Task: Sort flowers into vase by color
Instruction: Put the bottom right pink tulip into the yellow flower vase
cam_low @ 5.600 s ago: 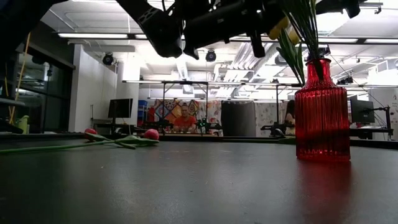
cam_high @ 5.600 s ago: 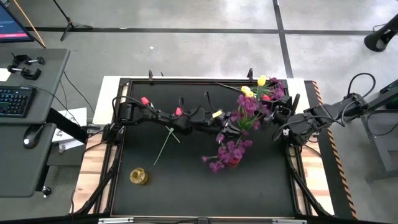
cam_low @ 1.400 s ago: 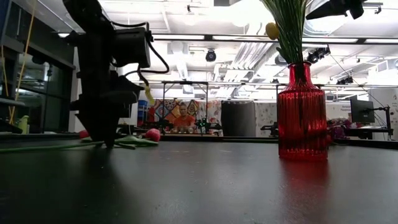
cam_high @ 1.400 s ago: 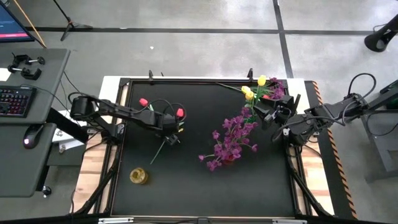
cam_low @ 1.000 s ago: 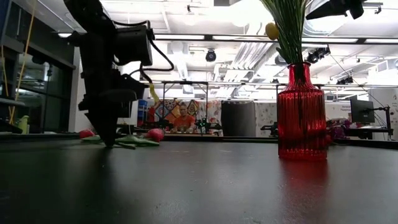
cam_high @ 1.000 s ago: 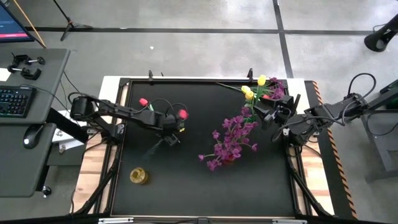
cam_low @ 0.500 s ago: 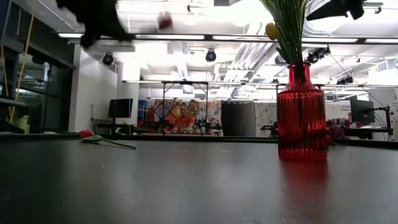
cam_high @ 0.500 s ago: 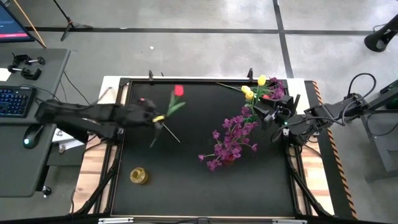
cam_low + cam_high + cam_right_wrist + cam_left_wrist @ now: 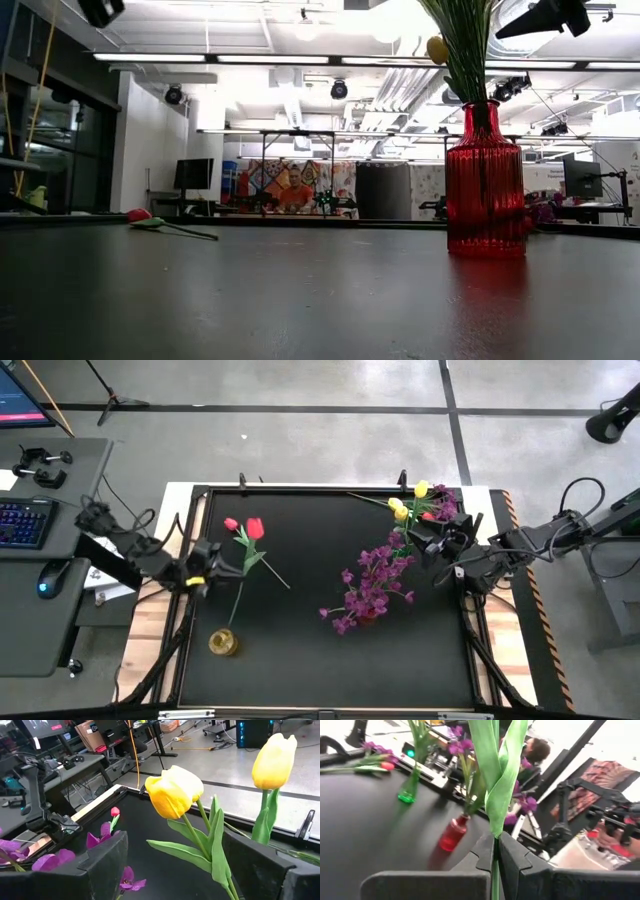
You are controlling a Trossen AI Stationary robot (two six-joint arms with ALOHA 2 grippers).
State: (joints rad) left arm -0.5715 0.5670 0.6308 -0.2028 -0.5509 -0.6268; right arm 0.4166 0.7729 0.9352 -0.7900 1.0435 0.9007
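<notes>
My left gripper [image 9: 232, 568] hangs over the table's left part, shut on a red tulip [image 9: 254, 528] with a green stem and leaves. A second red tulip [image 9: 231, 523] lies flat on the table by the far left corner and shows in the low view as well [image 9: 138, 214]. Purple sprays [image 9: 372, 585] stand in a red vase [image 9: 487, 180]. Yellow tulips [image 9: 175, 790] stand at the far right, their stems between the fingers of my open right gripper [image 9: 428, 542]. I cannot tell whether those fingers touch the stems. My left gripper pinches the red tulip's stem where the leaves branch off [image 9: 496, 827], between its two fingers. The fingers come nearly level from the table's left side and lie across the stem. The tulip is lifted clear of the table, bloom toward the far edge, stem end [image 9: 233, 618] toward the near edge.
A small golden vase [image 9: 222, 643] stands at the near left. A green vase [image 9: 409, 790] stands near the red vase [image 9: 451, 834]. The black tabletop [image 9: 300, 660] has a raised frame. A desk with keyboard and mouse [image 9: 40, 520] stands left of the table.
My left gripper, pointing down at the table with its fingers around the tulip's stem, has risen and drawn back toward the table's left edge while tipping up to nearly level. The red tulip has been lifted clear and carried left. The other red tulip has stayed put.
</notes>
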